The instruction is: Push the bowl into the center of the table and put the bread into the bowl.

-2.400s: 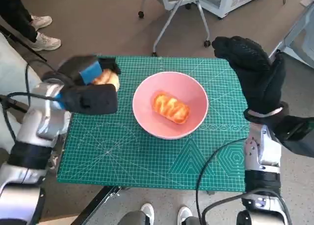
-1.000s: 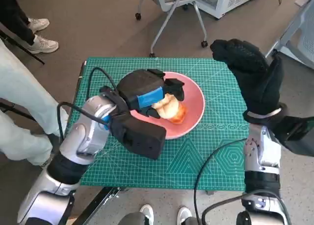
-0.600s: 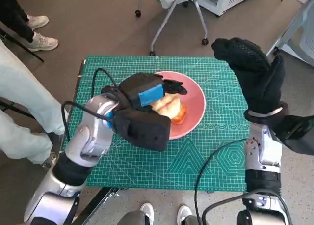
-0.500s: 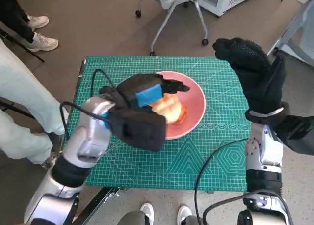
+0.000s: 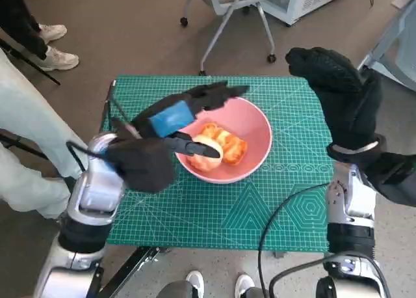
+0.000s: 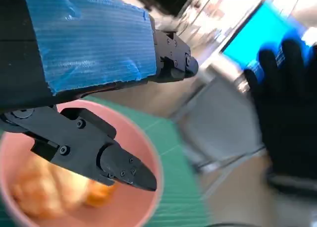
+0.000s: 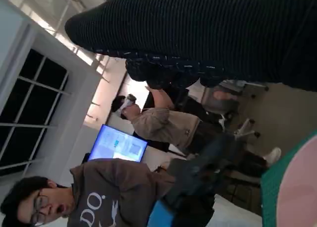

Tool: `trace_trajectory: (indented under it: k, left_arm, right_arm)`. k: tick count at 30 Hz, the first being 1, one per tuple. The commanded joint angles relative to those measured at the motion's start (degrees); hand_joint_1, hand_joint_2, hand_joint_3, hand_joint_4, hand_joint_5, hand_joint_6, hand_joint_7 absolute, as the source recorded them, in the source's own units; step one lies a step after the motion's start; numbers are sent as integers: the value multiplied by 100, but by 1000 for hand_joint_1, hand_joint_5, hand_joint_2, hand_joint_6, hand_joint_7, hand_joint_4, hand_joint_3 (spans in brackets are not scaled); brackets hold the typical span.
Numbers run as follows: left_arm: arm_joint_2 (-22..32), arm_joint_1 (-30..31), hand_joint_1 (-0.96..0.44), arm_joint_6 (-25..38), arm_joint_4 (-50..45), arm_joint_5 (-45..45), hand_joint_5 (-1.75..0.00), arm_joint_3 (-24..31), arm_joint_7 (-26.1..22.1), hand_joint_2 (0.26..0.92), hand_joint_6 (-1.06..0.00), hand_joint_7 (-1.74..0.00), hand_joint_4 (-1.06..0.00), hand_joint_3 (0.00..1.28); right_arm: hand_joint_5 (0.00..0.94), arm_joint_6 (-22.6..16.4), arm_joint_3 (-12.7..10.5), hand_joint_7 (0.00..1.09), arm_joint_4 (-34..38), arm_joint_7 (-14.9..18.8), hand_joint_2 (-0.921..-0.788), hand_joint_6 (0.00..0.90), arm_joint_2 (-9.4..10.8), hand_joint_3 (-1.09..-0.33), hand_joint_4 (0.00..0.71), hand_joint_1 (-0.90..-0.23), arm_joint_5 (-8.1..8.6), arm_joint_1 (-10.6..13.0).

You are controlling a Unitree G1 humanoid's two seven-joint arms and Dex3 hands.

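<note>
Left hand spread empty over bowl, bread inside, right wrist view alone shows people's faces

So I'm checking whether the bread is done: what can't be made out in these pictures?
- Head view: the left hand, fingers spread, covers the far-left rim of the bowl and part of the bread.
- Left wrist view: bread blurred, partly behind the fingers.
- Right wrist view: the right hand fills the top; only the bowl's edge shows.
</note>
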Motion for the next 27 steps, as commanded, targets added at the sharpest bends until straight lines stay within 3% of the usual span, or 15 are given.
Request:
trace_trajectory:
  k: [1,9,16,27]
  left_arm:
    - [-221,175,-578,-479,-38,-544,1,392,277,919,-134,-3,1,128]
    - [-684,284,-669,-1543,363,-1352,-4,908,651,921,-149,-17,-9,394]
    - [-1054,256,-705,-2351,850,-1750,-21,1121,889,921,-162,-31,-51,509]
    - [-1038,-55,-720,-2618,1377,-2365,-33,1317,626,921,-203,-65,-99,639]
  right_arm:
    - [2,0,33,444,51,-67,-921,-1,-8,-827,153,-652,-83,-5]
    - [2,53,34,453,-2,-85,-921,-1,-22,-812,155,-658,-41,-122]
    - [6,70,20,458,11,-118,-921,11,-44,-780,166,-677,-38,-264]
    - [3,-19,38,372,-60,-197,-921,99,-21,-744,182,-685,-90,-341]
